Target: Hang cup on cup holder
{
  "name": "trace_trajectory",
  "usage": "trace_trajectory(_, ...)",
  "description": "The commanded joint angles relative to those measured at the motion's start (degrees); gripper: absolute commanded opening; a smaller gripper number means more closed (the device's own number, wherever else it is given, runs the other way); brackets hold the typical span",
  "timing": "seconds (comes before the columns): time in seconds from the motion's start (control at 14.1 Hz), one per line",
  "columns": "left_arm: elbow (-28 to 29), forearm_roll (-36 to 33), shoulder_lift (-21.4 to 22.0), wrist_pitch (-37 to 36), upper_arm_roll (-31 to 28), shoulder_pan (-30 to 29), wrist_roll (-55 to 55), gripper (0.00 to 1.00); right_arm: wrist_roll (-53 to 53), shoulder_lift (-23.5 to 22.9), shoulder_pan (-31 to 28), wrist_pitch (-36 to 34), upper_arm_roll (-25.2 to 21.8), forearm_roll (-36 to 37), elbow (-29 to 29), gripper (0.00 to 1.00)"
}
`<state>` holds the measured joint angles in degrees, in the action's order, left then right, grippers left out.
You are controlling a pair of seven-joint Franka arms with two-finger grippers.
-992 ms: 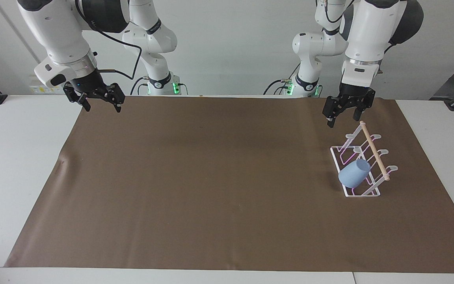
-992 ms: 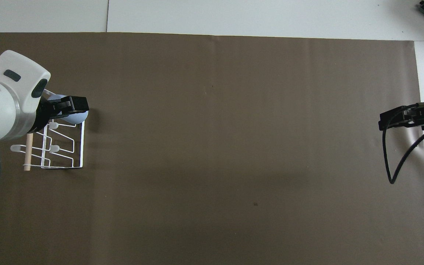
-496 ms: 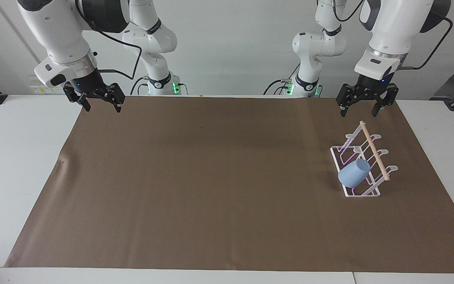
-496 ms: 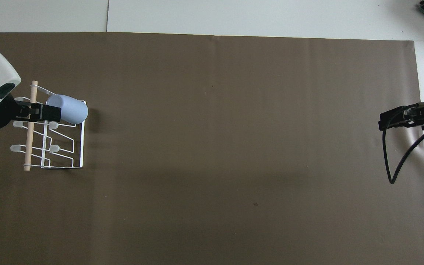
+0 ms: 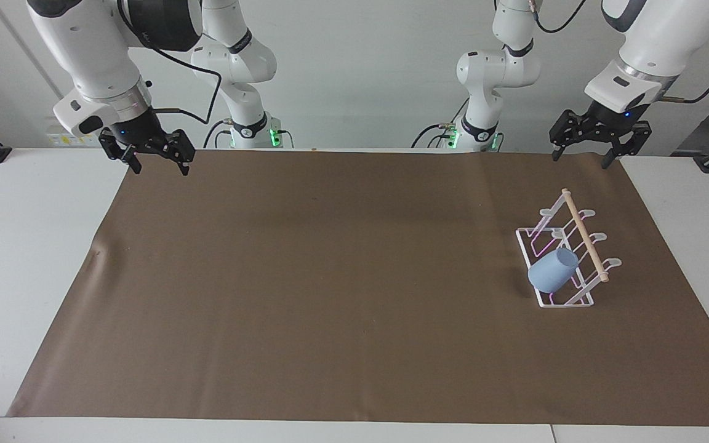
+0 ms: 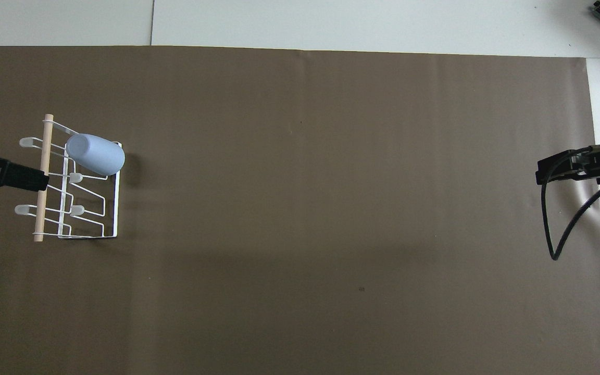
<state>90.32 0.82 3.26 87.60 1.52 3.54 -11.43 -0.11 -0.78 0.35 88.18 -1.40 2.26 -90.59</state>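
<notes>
The light-blue cup (image 5: 552, 271) sits tilted over a slanted prong of the white wire cup holder (image 5: 560, 303), at the holder's end farther from the robots. In the overhead view the cup (image 6: 95, 154) lies across the holder (image 6: 116, 208) beside the wooden dowel (image 6: 42, 208). My left gripper (image 5: 581, 159) is open and empty, raised over the mat's edge by the left arm's base, apart from the holder. Its fingers (image 6: 19, 177) show at the overhead view's edge. My right gripper (image 5: 160, 169) is open and empty, waiting over the mat's corner at the right arm's end; it also shows in the overhead view (image 6: 565, 169).
A brown mat (image 5: 330, 277) covers most of the white table (image 5: 28, 246). A black cable (image 6: 550, 229) hangs from the right arm's wrist.
My left gripper has drawn back from over the holder toward the left arm's base and risen. The cup stays on the prong. The right arm has not moved.
</notes>
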Motion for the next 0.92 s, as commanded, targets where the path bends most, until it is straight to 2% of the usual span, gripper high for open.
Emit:
trace_trajectory(0.0, -1.64, 1.11, -0.45, -2.08, -1.24, -0.29, -3.06, 1.00, -0.77, 1.22, -0.61, -0.12, 0.43, 0.46, -1.35, 1.00)
trace_trajectory(0.57, -1.99, 2.08, -0.45, -2.17, -2.22, 0.23, -2.19, 1.00, -0.77, 1.22, -0.61, -0.12, 0.43, 0.46, -1.35, 1.00)
trace_trajectory(0.85, -1.38, 1.64, -0.01, -0.76, -2.39, 0.67, 5.90, 1.00, -0.77, 1.22, -0.61, -0.12, 0.43, 0.46, -1.35, 1.00)
